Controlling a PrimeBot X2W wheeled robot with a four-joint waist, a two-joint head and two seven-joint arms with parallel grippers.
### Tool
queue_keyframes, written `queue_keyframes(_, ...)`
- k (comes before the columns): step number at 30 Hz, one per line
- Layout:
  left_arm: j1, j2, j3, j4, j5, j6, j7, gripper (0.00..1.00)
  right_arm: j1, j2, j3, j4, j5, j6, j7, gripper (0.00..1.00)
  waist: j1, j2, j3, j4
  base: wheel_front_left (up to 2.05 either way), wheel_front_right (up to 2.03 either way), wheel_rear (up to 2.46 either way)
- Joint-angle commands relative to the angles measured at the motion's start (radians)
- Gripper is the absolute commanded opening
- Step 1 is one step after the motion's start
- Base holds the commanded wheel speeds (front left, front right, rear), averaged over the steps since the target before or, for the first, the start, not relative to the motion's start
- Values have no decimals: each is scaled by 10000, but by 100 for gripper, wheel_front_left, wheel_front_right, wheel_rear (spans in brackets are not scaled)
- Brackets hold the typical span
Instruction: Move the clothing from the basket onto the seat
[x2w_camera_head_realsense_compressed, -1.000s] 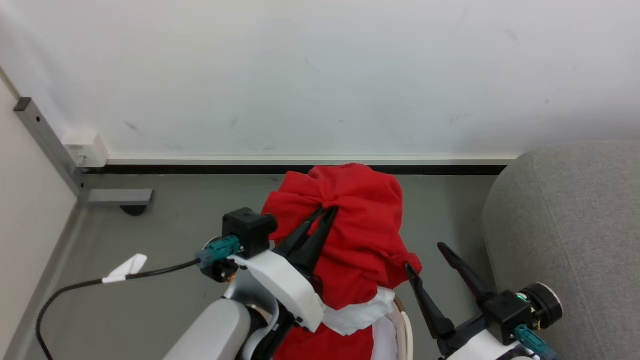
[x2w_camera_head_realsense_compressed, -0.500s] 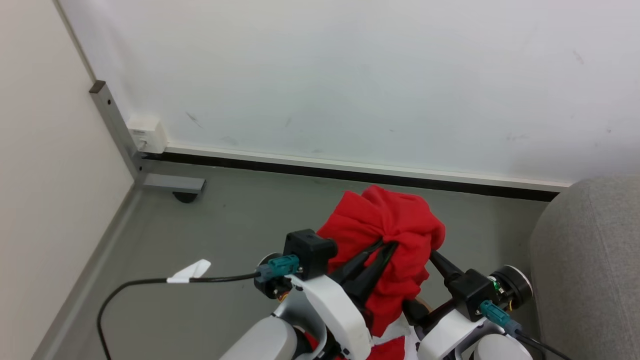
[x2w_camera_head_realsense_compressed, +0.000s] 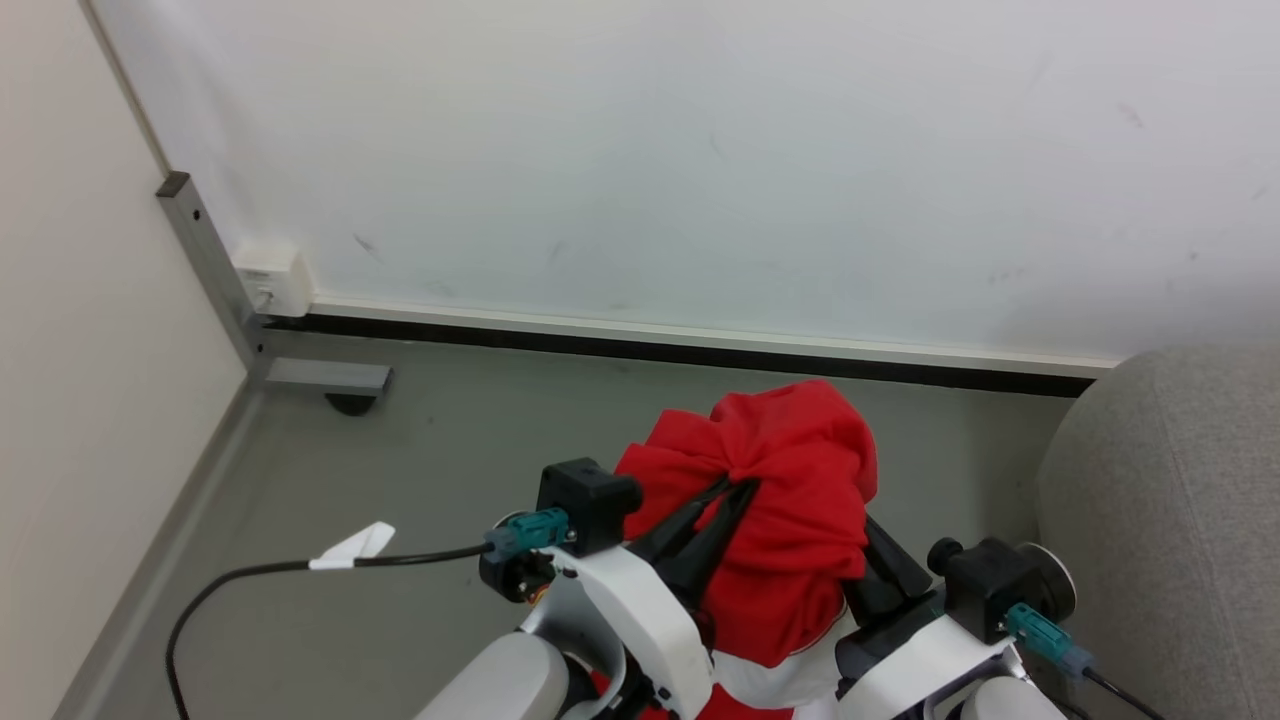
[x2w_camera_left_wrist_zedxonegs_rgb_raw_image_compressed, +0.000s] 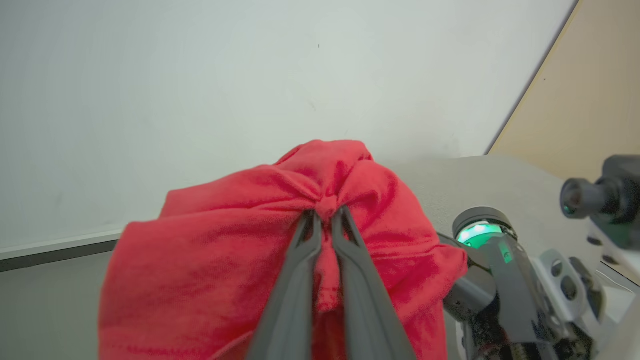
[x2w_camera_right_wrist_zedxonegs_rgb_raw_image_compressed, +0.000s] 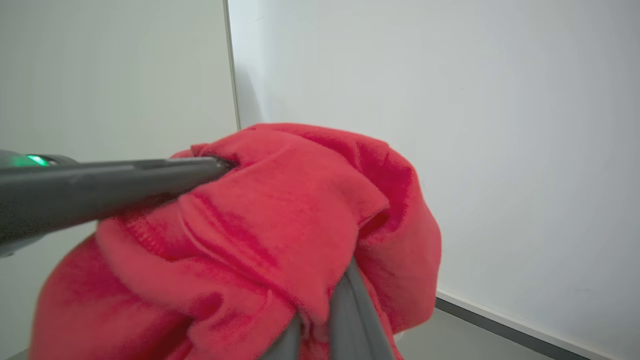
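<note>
Holding the clothing (x2w_camera_head_realsense_compressed: 790, 520) up in a red bunch just left of the seat (x2w_camera_head_realsense_compressed: 1160, 520), above the floor (x2w_camera_head_realsense_compressed: 450, 450) and apart from the seat's cushion. Pinched at the top by the left gripper (x2w_camera_head_realsense_compressed: 735, 487): fingers (x2w_camera_left_wrist_zedxonegs_rgb_raw_image_compressed: 295, 280) pressed nearly together, a tight knot of cloth squeezed between the tips, folds spreading out from that pinch. Clamped lower down, on the side nearer the seat, by the right gripper (x2w_camera_right_wrist_zedxonegs_rgb_raw_image_compressed: 327, 320): fingers (x2w_camera_right_wrist_zedxonegs_rgb_raw_image_compressed: 352, 300) narrow, a fold of cloth caught between them, tips buried under the red cloth. Drapes down over the right gripper's fingertips, with a white edge (x2w_camera_head_realsense_compressed: 790, 685) hanging at the bottom, farther from the seat than the right wrist. Shows a green light (x2w_camera_left_wrist_zedxonegs_rgb_raw_image_compressed: 480, 235) on the right wrist, between the bunch and the seat in the left wrist view. Trails a black cable (x2w_camera_head_realsense_compressed: 250, 575) with a white tag (x2w_camera_head_realsense_compressed: 350, 545) from the left wrist, away from the seat across the floor. Hangs before a white wall (x2w_camera_head_realsense_compressed: 640, 150) that runs on behind the seat, with a dark skirting strip (x2w_camera_head_realsense_compressed: 650, 350) at its foot and a grey metal post (x2w_camera_head_realsense_compressed: 205, 265) in the corner, well apart from the seat.
</note>
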Motion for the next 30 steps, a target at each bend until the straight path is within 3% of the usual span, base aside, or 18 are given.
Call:
queue_keyframes(1,128,99,62,28,-31,31,-67,0,289,-2,-173,-109,387,-23,-31,0,-1,0,38,-191,0,0,0)
queue_keyframes(3,128,142,94,13,-24,86,-132,4,377,-6,-388,-385,776,-23,-33,0,-1,0,71,-368,0,0,0)
queue_keyframes(4,133,175,137,-1,-4,120,-177,40,438,-20,-460,-522,950,-23,-33,0,-1,0,99,-486,0,0,0)
queue_keyframes(5,133,197,156,-17,24,189,-190,85,497,-93,-570,-675,1065,-23,-33,0,-1,0,124,-595,0,0,0)
queue_keyframes(6,143,218,178,-37,44,206,-247,100,561,-158,-655,-824,1188,-23,-33,0,-1,0,146,-716,0,0,0)
queue_keyframes(17,363,460,368,-512,118,329,-734,100,809,-651,-1922,-2281,1848,-21,-34,0,-1,0,371,-2292,0,0,0)
queue_keyframes(30,492,747,65,-831,356,-124,-1647,100,2291,-919,-3362,-3806,2273,-20,125,0,-1,0,642,-4601,0,0,0)
